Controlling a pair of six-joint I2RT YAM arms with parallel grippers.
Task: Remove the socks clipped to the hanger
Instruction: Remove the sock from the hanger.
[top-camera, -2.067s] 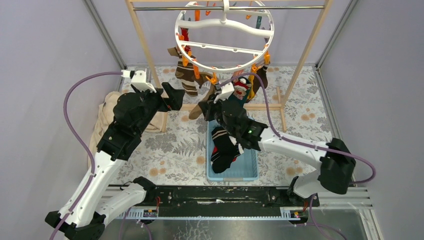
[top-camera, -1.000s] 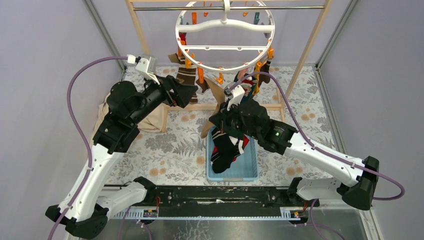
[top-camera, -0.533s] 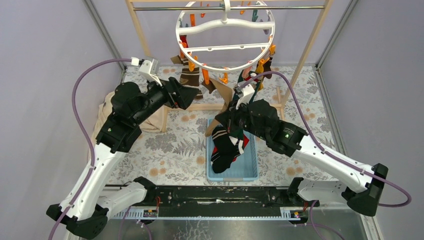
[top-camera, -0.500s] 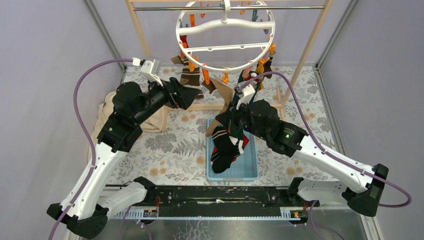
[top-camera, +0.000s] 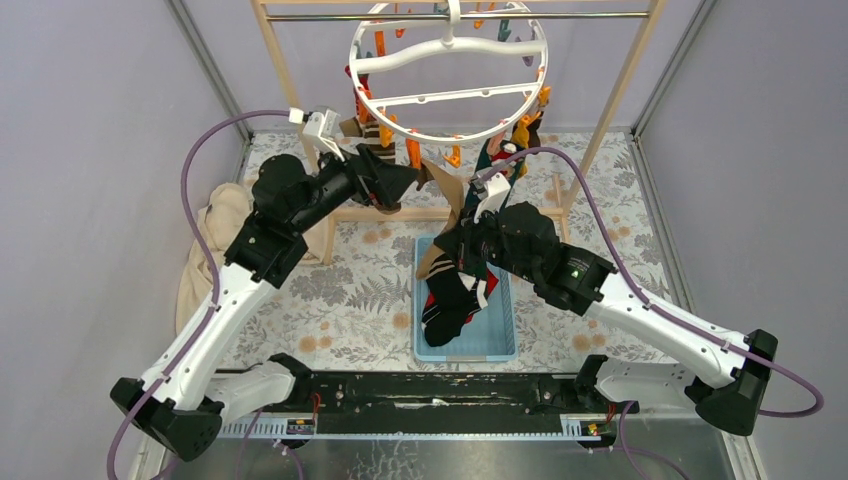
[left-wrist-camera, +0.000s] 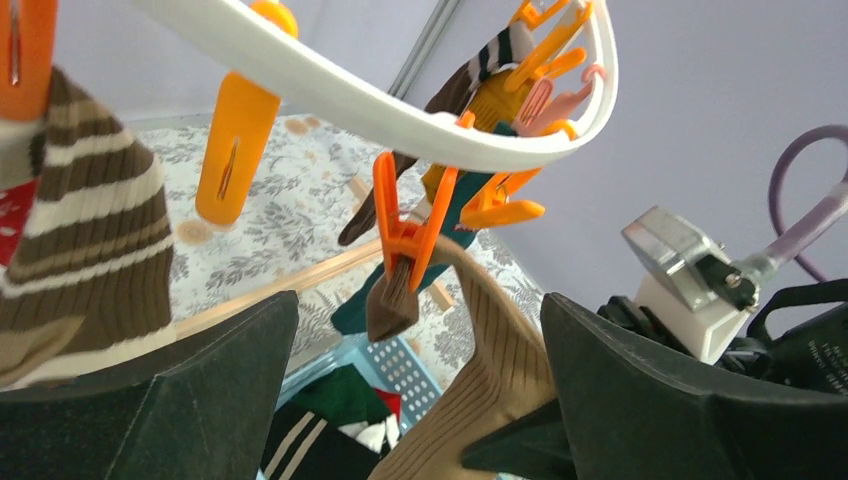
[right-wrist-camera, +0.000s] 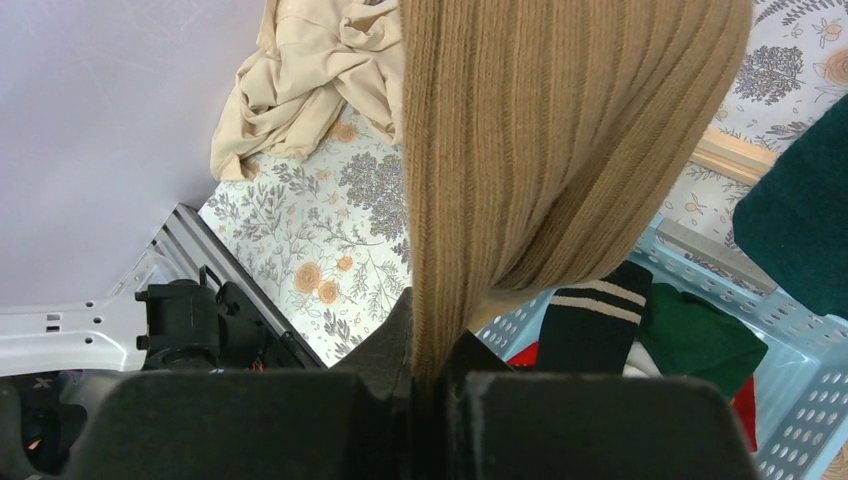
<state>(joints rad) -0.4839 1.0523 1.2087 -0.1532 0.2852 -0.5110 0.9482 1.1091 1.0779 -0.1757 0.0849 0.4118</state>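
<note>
Blue basket (top-camera: 512, 320) at table centre holds freed socks (top-camera: 445, 300), likely the drop point. Just above its far rim, right gripper (right-wrist-camera: 432, 385) is clenched on the tan sock (right-wrist-camera: 540, 150), apparently tensioning it. The sock's top is pinned in an orange clip (left-wrist-camera: 405, 235). Left gripper (left-wrist-camera: 418, 330) is spread wide, flanking that clip, probably to squeeze it. Beyond, the hanger (top-camera: 450, 97) near the far edge carries more socks. A striped sock (left-wrist-camera: 90, 250) and neighbouring clips crowd the approach.
</note>
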